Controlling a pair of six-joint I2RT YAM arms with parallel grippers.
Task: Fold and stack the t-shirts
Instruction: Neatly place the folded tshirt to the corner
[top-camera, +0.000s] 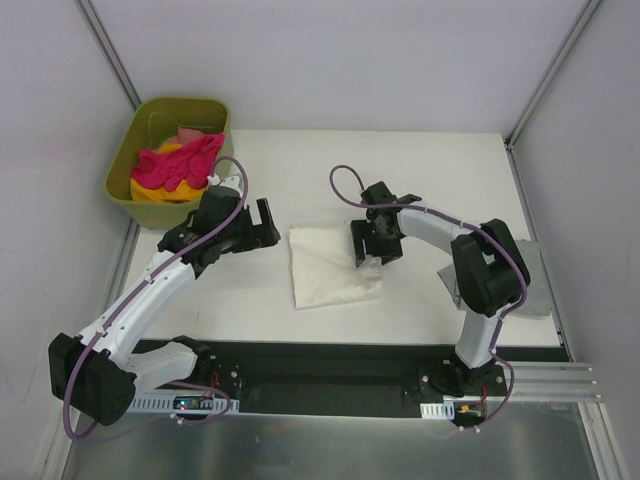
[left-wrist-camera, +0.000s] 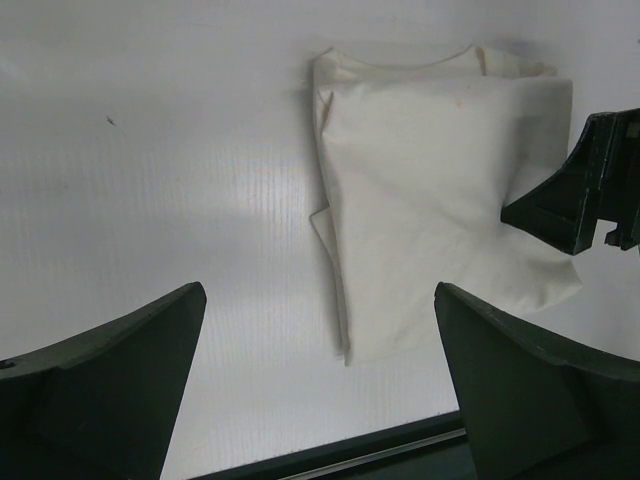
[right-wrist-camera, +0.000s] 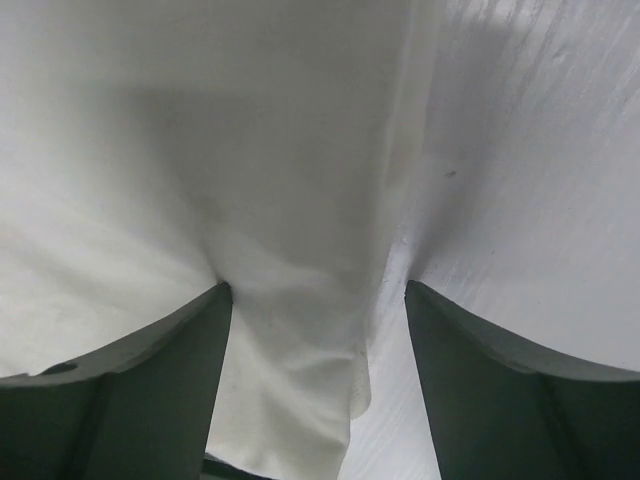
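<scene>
A cream-white t-shirt lies folded into a rectangle on the white table; the left wrist view also shows this t-shirt. My right gripper is down at its right edge. Its jaws stand apart, straddling that edge: one finger presses into the t-shirt, the other rests on the bare table beside it, and a bunched fold of cloth lies in the right gripper. My left gripper hovers wide open just left of the shirt, and the left gripper has nothing between its fingers.
An olive-green tub stands at the table's back left corner, holding a bright pink shirt on top of a yellow one. The dark rail with the arm bases runs along the near edge.
</scene>
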